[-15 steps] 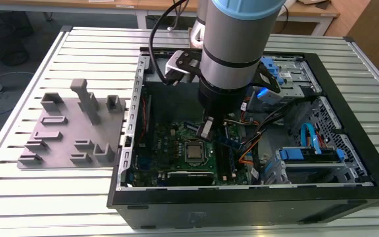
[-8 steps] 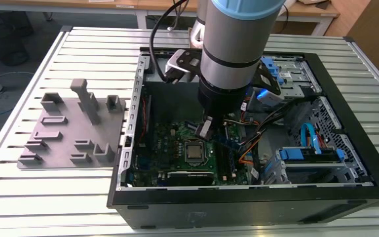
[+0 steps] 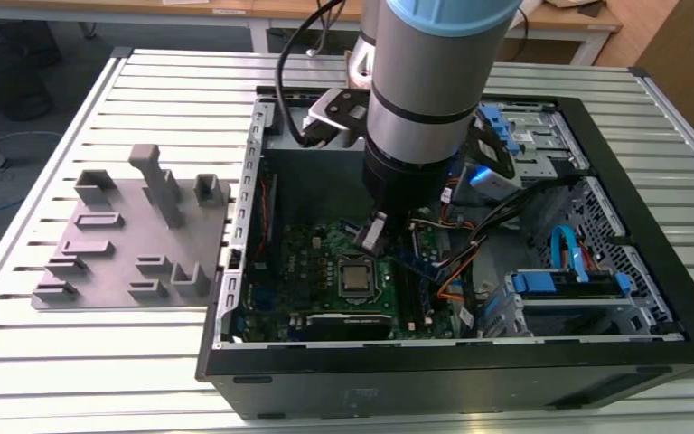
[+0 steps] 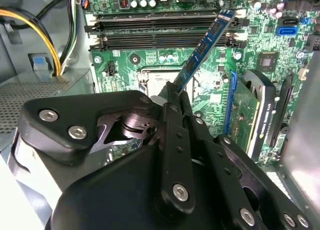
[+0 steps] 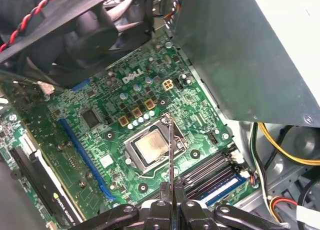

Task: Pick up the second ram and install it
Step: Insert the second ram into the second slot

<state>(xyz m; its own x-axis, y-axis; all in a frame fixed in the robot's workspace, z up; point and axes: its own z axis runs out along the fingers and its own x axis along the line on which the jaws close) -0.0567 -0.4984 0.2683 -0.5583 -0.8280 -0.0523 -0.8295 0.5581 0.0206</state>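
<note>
Jaws pinching second ram (image 4: 202, 48) (tilted), clear above motherboard (image 5: 100, 140), tip near memory slots (image 4: 160, 28)

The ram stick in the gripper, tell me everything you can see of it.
The second ram is a long, thin, flat blue-green board with a row of dark chips. The gripper clamps it partway along; the rest juts out free on both sides, slanting across the memory slots, apparently touching nothing else. In the first wrist view it shows edge-on over the processor.
</note>
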